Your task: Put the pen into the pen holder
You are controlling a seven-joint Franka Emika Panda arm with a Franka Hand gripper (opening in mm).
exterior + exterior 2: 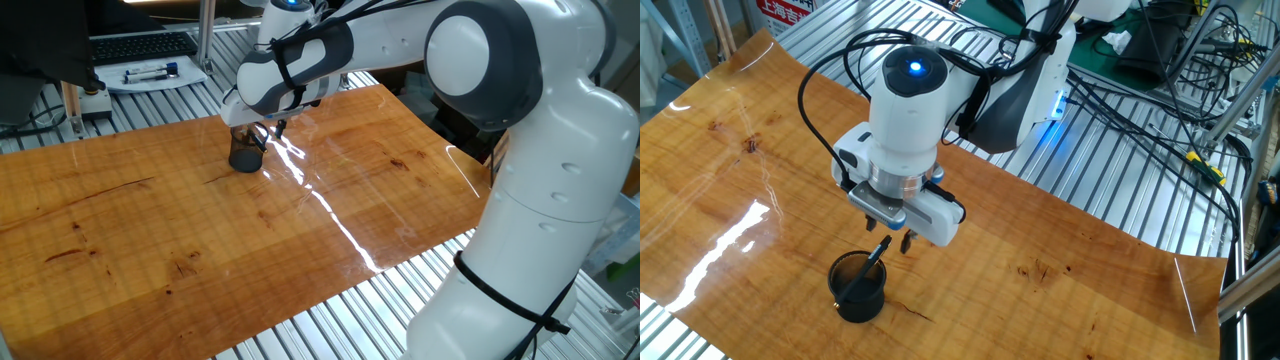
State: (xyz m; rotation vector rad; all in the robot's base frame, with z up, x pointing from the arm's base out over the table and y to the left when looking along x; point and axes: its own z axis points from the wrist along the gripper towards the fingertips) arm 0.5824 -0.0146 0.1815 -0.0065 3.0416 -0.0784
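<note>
The pen holder (pixel 854 297), a small black mesh cup, stands upright on the wooden table top (pixel 730 190); it also shows in one fixed view (pixel 243 157). The slim black pen (pixel 872 264) stands tilted inside the cup, leaning on the rim with its upper end sticking out toward my gripper. In one fixed view the pen (pixel 258 142) is a short dark stick above the rim. My gripper (pixel 889 232) hangs just above the cup, open, its fingers on either side of the pen's top without holding it. It also shows in one fixed view (pixel 262 129).
A white tray (pixel 118 84) with pale blue-capped markers (pixel 150 72) and a keyboard (pixel 140 45) lie behind the far table edge. Cables (pixel 1140 110) run over the slatted metal bench beside the table. My own arm (pixel 520 150) stands at the table's right.
</note>
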